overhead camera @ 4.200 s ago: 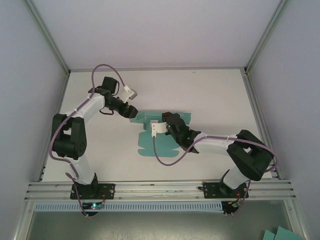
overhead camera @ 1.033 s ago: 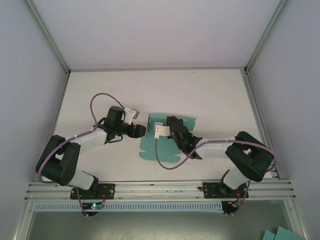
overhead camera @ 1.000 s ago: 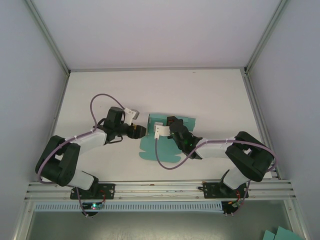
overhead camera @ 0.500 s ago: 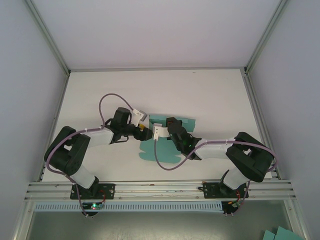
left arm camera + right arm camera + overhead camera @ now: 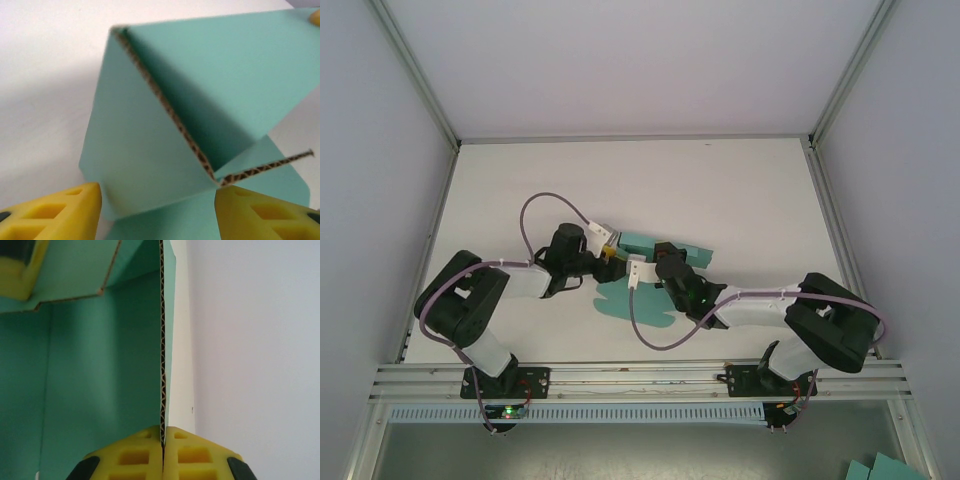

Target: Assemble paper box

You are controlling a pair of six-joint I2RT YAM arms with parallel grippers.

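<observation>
You have one paper box (image 5: pixel 612 304) and two hands. Your left hand (image 5: pixel 157 210), spread, has moved in around a flap (image 5: pixel 145 150); your right hand (image 5: pixel 162 450) pinches the box's edge.

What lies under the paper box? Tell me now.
The paper box lies on the white table, and bare tabletop shows all round its edges. Under its raised flaps there is more teal card. Anything beneath the flat card itself is covered by it.

White table (image 5: pixel 740 190), matt, lit evenly. Aluminium rails (image 5: pixel 640 372) across near edge; slotted duct (image 5: pixel 620 412) just below. Grey walls (image 5: pixel 620 60) on three sides. Teal sheets (image 5: pixel 882 468) off-table, lower right corner.
</observation>
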